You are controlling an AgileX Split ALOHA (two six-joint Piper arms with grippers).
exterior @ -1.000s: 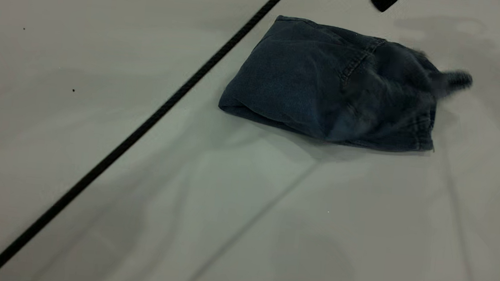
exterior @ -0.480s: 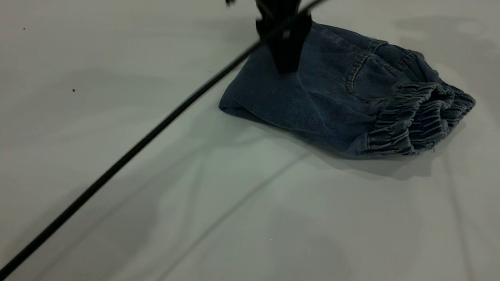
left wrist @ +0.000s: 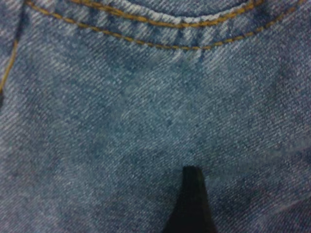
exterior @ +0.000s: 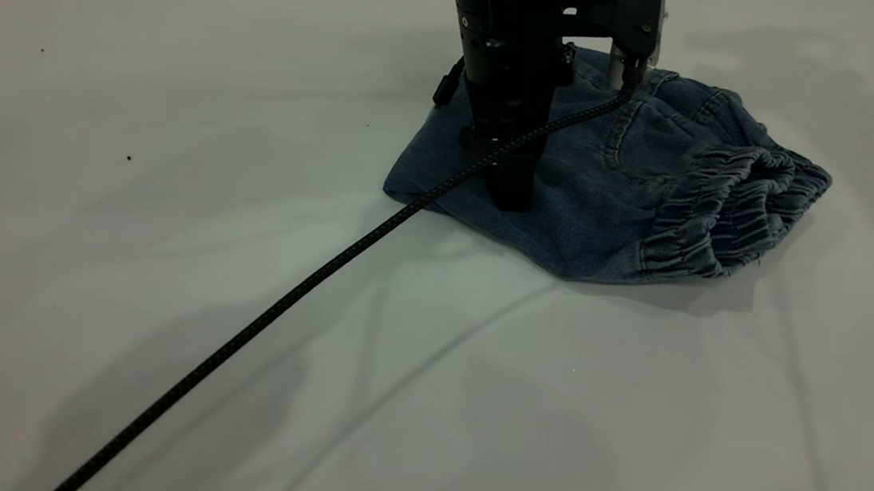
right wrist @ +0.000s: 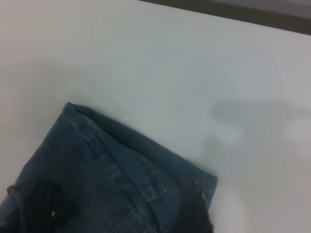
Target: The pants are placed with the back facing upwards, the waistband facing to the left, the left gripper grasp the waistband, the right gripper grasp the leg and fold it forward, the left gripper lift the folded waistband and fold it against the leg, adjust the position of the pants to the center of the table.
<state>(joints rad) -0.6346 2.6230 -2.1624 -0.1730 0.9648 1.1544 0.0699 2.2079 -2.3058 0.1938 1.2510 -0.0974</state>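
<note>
toward the table's [exterior: 122, 263] far edge my left gripper [exterior: 507, 196] presses the soft, limp pants [exterior: 592, 212]; finger spread unclear; adjust the folded pants' position.

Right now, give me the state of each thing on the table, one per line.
pants: folded into a compact bundle, lying on the table.
waistband: gathered, at the bundle's right end, untouched.
left pincer: pointing down, tip pressed on the denim.
braided cable: trailing from the left arm across the table.
</note>
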